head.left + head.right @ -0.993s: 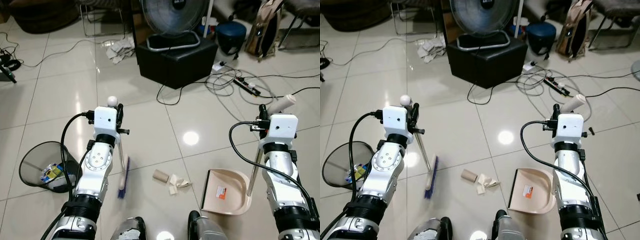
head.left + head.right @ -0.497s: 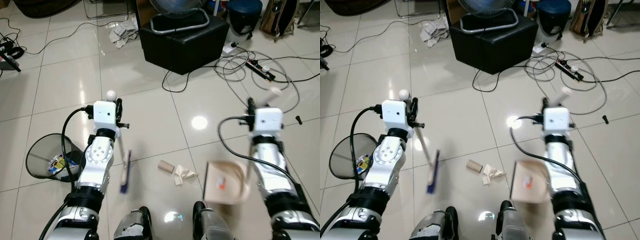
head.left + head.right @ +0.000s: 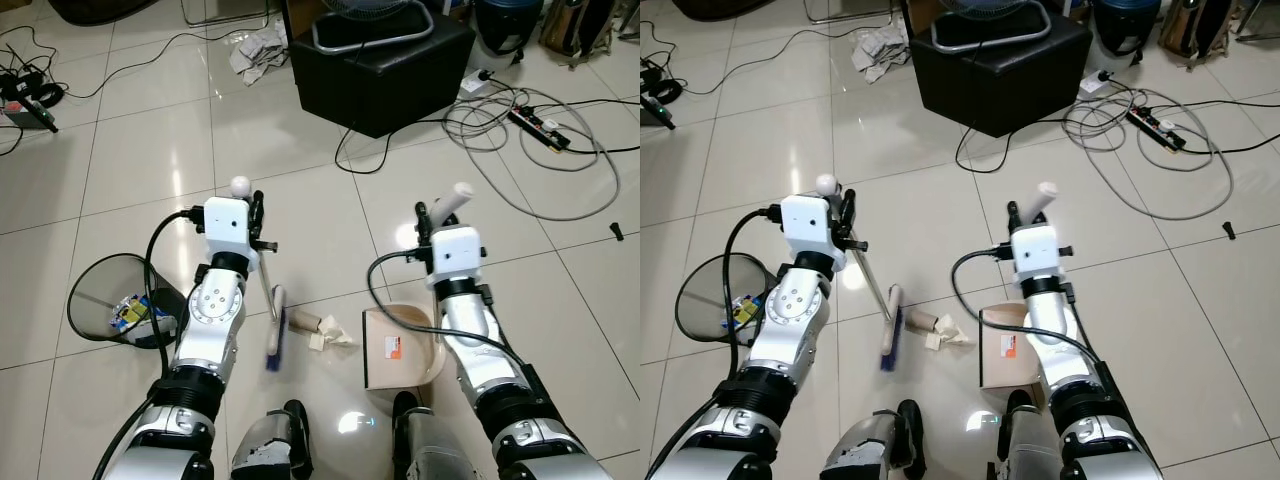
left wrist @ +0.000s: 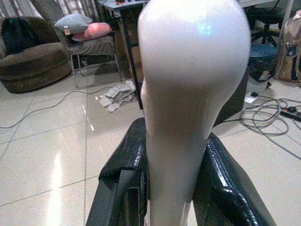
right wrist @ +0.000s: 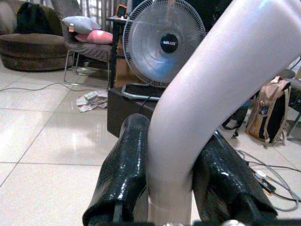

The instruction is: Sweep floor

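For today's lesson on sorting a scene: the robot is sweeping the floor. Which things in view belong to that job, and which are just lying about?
Belonging to the job:
broom, held in the left hand
dustpan, handle held in the right hand
paper scraps between broom and dustpan
wire bin

Just lying about:
black box
power strip and cables
crumpled paper

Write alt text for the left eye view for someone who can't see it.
The robot's left gripper holds a broom and its right gripper holds a beige dustpan, with crumpled paper scraps between them on the glossy tiled floor. A wire wastebasket stands on the robot's left.
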Robot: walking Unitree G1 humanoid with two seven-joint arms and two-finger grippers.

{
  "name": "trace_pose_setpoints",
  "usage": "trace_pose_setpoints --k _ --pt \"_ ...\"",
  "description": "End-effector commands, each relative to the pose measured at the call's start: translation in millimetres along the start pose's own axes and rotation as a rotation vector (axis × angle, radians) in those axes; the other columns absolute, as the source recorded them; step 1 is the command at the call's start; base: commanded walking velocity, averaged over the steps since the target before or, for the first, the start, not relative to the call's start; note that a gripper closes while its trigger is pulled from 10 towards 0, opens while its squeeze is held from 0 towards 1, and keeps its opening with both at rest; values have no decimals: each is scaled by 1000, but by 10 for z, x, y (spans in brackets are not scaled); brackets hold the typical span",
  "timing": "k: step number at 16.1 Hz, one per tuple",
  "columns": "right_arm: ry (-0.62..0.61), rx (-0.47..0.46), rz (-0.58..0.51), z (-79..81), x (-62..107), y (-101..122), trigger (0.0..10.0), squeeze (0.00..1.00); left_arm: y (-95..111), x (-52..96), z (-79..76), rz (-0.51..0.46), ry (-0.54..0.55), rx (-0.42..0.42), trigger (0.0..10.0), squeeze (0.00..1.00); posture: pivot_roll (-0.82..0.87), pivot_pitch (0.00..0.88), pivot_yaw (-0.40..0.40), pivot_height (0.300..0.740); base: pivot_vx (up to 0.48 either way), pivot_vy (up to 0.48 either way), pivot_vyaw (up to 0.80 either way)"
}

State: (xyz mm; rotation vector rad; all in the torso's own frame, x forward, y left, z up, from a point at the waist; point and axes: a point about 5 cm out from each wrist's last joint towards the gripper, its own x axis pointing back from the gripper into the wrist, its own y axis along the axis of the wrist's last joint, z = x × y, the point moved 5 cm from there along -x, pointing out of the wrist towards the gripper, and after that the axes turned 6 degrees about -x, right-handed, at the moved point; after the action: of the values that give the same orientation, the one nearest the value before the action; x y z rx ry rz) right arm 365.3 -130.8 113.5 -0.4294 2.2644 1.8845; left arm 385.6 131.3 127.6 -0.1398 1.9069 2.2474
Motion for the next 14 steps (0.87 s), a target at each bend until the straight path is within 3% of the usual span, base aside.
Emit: trace_pose_setpoints --k 1,4,5,9,11,14 --pt "24 11 25 88 34 -65 10000 0 -138 45 -53 64 -12 33 10000 0 117 295 139 740 0 0 0" --pt "-55 -12 48 -36 19 -102 10000 0 -101 16 -185 83 -22 174 10000 0 115 288 141 740 0 0 0" --pt "-81 -17 51 -93 12 -112 10000 0 -91 14 -279 101 -59 259 10000 0 112 284 141 740 0 0 0" --pt "-160 -32 50 -320 23 -119 10000 0 75 26 -484 91 -245 427 10000 0 94 242 138 740 0 0 0" --pt "-184 -39 42 -396 29 -107 10000 0 154 15 -473 72 -276 436 10000 0 92 234 136 740 0 0 0" --pt "-249 -92 11 -588 57 -60 10000 0 260 -94 -313 20 -273 383 10000 0 72 195 131 740 0 0 0"
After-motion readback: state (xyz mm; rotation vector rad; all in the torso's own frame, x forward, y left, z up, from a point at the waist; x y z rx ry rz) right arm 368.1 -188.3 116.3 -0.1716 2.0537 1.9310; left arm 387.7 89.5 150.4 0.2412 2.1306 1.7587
